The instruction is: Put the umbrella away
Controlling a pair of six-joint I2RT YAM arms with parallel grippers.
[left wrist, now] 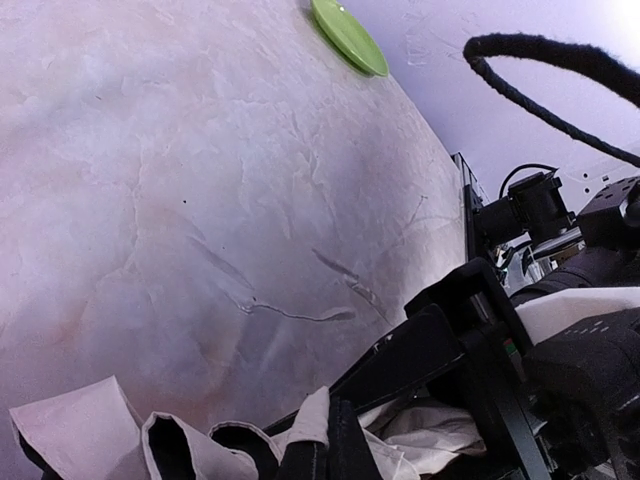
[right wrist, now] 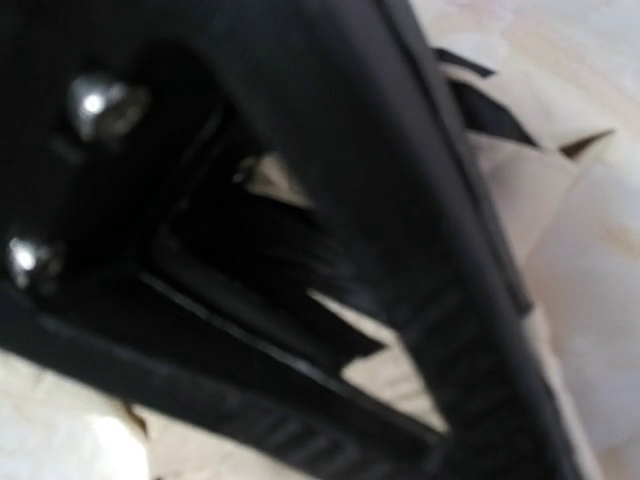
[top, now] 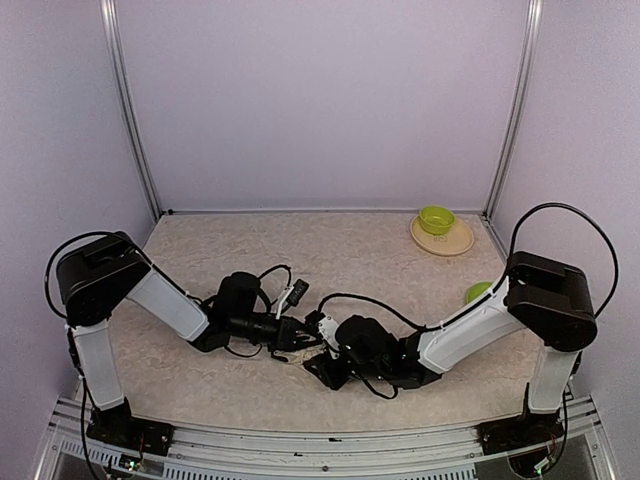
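The umbrella lies bunched on the table between the two arms, mostly hidden by them in the top view. In the left wrist view its cream fabric with black lining fills the bottom edge. My left gripper is shut, with a fold of that fabric pinched in its tips. My right gripper faces the left gripper from the right, and its black fingers sit over the crumpled fabric. The right wrist view is blurred, filled with black parts, with cream fabric at the right. How far its jaws are apart is not clear.
A green bowl sits on a beige plate at the back right. A green plate lies by the right arm's elbow. A black cable loops overhead in the left wrist view. Walls enclose the table on three sides.
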